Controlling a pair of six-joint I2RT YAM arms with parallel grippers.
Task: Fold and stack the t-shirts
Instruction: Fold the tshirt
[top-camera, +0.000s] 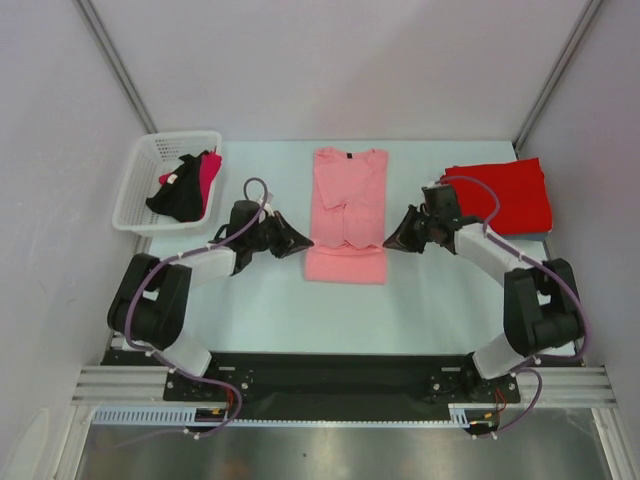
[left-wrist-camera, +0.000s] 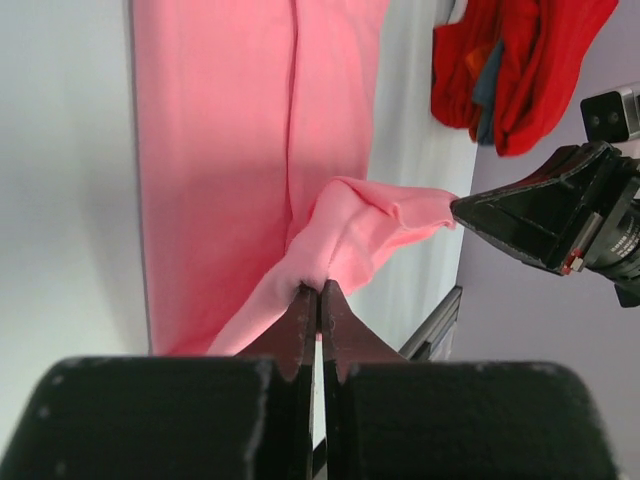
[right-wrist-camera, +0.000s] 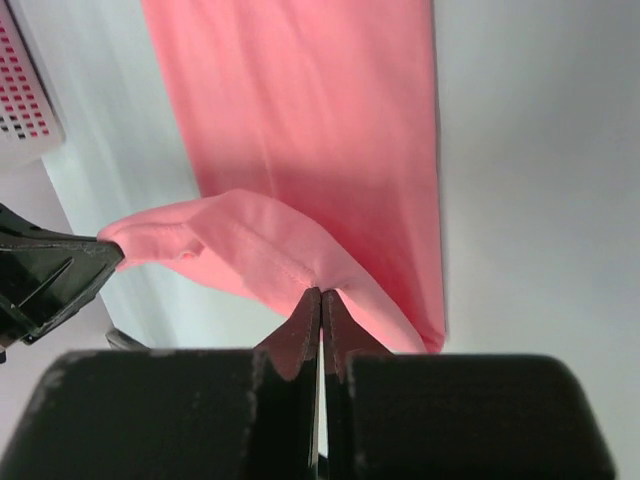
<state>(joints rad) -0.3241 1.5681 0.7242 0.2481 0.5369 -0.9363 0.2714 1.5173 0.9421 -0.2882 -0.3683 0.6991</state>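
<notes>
our left gripper (left-wrist-camera: 320, 290) and right gripper (right-wrist-camera: 320, 295) clamp tight on opposite edges of the pink shirt (top-camera: 348, 190), which lies in the middle of the counter (top-camera: 420, 310), so that, we judge, both sides rise evenly for the next fold.

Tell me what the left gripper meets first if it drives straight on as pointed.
The left gripper is shut on the pink t-shirt, so cloth bunches first; beyond, probably the right gripper opposite, though depth is unclear.
</notes>
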